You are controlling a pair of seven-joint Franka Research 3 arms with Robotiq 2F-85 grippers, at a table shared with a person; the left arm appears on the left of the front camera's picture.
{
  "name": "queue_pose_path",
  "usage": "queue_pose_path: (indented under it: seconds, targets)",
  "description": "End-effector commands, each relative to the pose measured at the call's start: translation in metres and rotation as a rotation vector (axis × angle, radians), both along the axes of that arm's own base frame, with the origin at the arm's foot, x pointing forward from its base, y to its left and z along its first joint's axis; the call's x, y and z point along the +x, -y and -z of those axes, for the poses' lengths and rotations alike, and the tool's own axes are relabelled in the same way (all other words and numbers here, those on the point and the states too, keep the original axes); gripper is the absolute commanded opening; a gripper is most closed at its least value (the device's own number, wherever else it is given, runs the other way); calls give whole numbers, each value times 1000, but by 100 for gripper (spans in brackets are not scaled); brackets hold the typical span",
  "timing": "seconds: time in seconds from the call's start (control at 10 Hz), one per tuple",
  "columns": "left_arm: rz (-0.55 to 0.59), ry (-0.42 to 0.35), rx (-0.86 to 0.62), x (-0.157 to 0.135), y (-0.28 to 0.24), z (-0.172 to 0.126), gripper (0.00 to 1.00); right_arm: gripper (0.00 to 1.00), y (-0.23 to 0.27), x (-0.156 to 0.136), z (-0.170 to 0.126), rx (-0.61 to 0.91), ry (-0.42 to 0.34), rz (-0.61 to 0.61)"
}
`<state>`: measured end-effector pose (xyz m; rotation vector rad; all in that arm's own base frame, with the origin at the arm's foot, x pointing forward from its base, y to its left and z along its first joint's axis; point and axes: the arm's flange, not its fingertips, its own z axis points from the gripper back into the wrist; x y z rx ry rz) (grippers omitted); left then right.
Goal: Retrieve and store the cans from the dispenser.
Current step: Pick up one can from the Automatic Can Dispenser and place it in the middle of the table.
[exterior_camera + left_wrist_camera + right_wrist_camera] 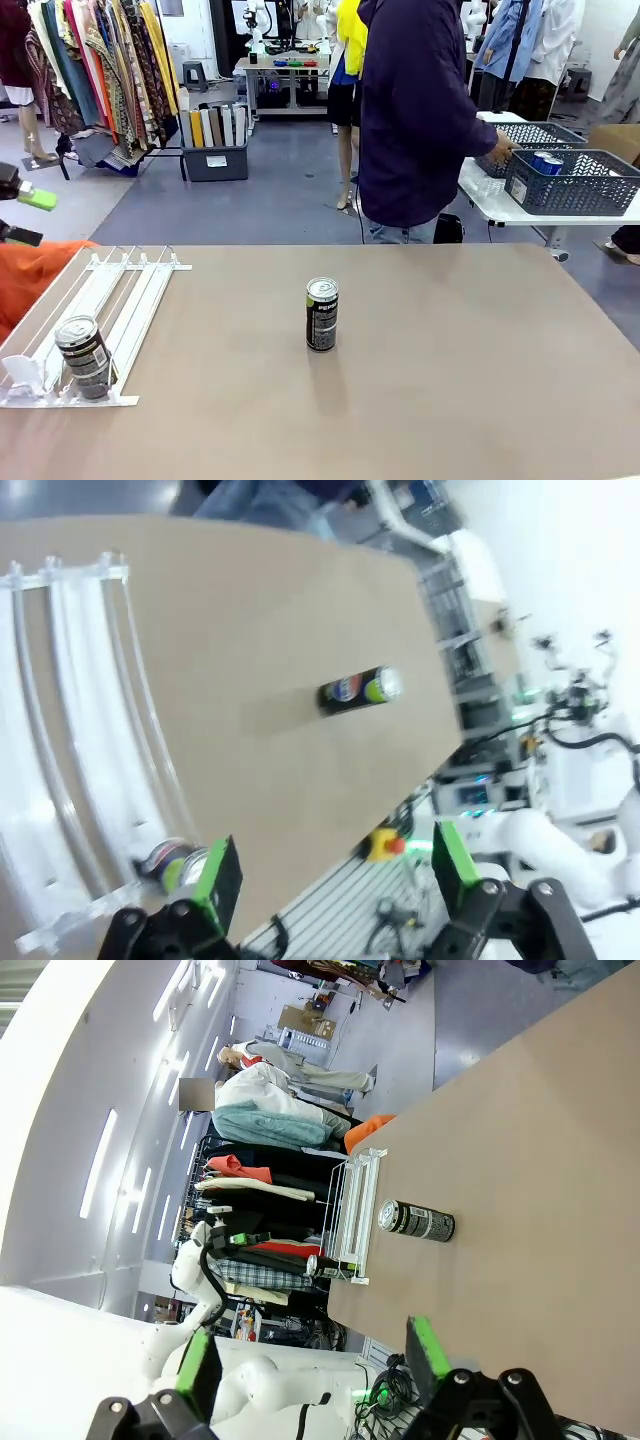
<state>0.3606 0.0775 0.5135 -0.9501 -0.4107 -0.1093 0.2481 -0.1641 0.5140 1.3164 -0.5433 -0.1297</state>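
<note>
rack can: dark can (85, 357) standing in a lane at the low near end of the rack (130, 290); rests against the white stops; tips slightly with the slope
table can: second dark can (322, 315) upright mid-table (480, 380); well apart from the rack; nothing touching it
handling: my read is thin metal wall, stiff enough for a firm pinch but dents if crushed; smooth printed side, likely slippery; full or empty cannot be told, so weight unknown; round, so it rolls if knocked over
where to hold: side wall about mid-height, pads on opposite sides; avoid the rim and top; for the rack can the wire rails run close on both sides, so come in from above or along the lane, not across it
left gripper (335, 875): jaws wide apart, nothing between them; hangs above the low end of the rack; rack can sits just beside one green pad (215, 880) in the wrist view; closest candidate for the next pick
right gripper (312, 1360): jaws wide apart, empty; well apart from the table can, looking at it from the side
surroundings: grey baskets (570, 185) on a separate table behind, blue cans in one; person (415, 110) stands there, hand at a basket; whether that is the storage spot is a guess
</note>
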Motion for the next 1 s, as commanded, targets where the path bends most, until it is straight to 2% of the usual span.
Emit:
queue_pose_path:
  seconds: [0.0, 0.1, 0.9]
  targets:
    - [59, -31, -60, 3, 16, 19, 100, 100, -1, 3, -4, 20, 29, 5]
    - [0, 0, 0, 0, 0, 0, 100, 100, -1, 3, -4, 20, 29, 5]
    - [0, 0, 0, 0, 0, 0, 100, 100, -1, 3, -4, 20, 29, 5]
